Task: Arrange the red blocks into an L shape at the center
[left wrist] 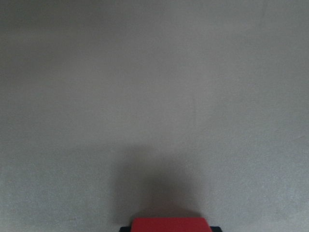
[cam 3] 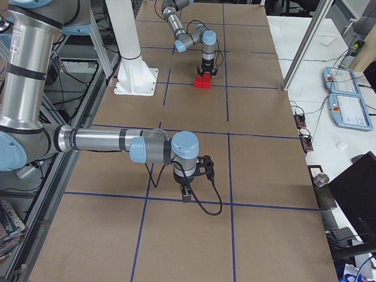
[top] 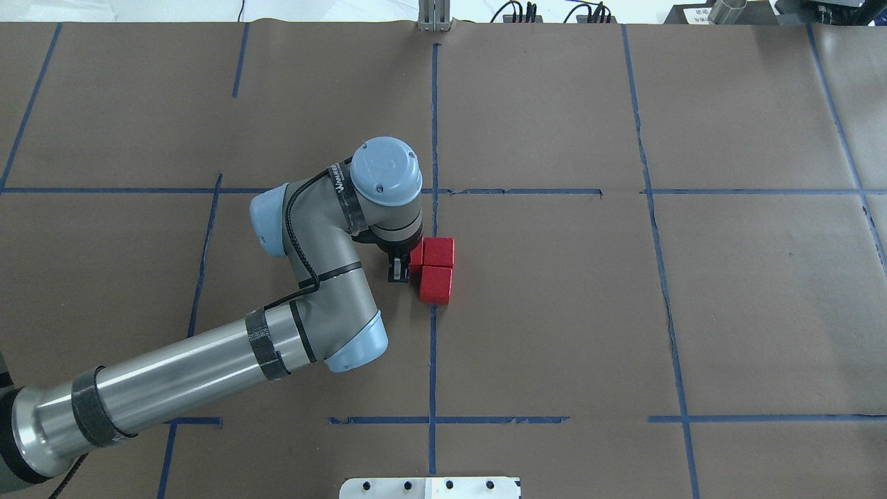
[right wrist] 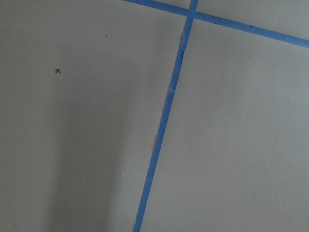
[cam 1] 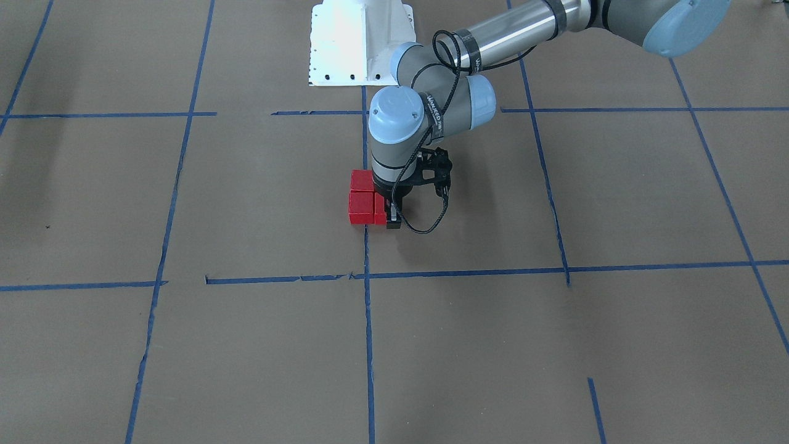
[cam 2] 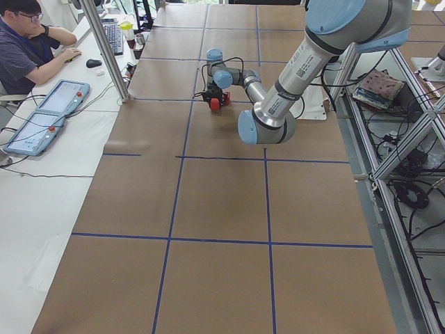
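1. Handling: the red blocks (top: 438, 252) look like rigid, light cubes with smooth plain faces. Grip one on two opposite flat sides, square to the faces, so it does not twist or slip.
2. Count: three red blocks, two grippers.
3. Location: all three blocks touch at the center (top: 499, 326), over the vertical blue tape line (top: 432, 360), in an L arrangement.
4. Left gripper (cam 1: 388, 216): the jaws appear to pinch the third red block (top: 416, 258).
5. Right gripper (cam 3: 185, 195): well apart from the blocks. Its jaw state cannot be told.

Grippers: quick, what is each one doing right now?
Left gripper: closed on a red block.
Right gripper: empty; its jaw state cannot be told.
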`<action>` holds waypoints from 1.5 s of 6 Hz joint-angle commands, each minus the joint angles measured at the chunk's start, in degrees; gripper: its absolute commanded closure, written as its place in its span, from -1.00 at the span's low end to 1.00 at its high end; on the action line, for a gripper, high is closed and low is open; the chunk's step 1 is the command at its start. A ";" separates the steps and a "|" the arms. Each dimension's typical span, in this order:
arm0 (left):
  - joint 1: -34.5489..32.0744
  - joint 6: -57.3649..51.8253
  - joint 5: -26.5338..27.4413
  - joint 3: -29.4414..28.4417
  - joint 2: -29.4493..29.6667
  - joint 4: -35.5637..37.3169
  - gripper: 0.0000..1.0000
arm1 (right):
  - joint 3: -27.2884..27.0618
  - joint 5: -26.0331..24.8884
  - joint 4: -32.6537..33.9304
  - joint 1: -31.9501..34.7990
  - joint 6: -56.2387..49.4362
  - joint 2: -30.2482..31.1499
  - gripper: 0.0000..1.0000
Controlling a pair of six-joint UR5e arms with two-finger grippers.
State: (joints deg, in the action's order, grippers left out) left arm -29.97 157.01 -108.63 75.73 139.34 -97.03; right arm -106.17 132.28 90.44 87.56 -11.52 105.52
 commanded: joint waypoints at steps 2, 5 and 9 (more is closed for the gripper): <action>-0.09 -1.01 0.00 0.03 -0.03 0.09 -1.00 | 0.00 0.00 0.00 -0.02 0.00 -0.05 -0.99; -0.79 -9.30 -2.53 9.55 -2.13 5.84 -1.00 | 0.00 0.00 0.00 -0.02 0.00 -0.05 -0.99; -8.07 -53.58 -8.00 38.92 -23.00 12.49 -1.00 | 0.09 0.00 0.09 -0.02 0.26 -0.14 -0.99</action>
State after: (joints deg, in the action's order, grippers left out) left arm -35.85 117.83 -116.39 109.09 122.16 -84.50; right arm -106.16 132.27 90.46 87.54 -11.33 105.44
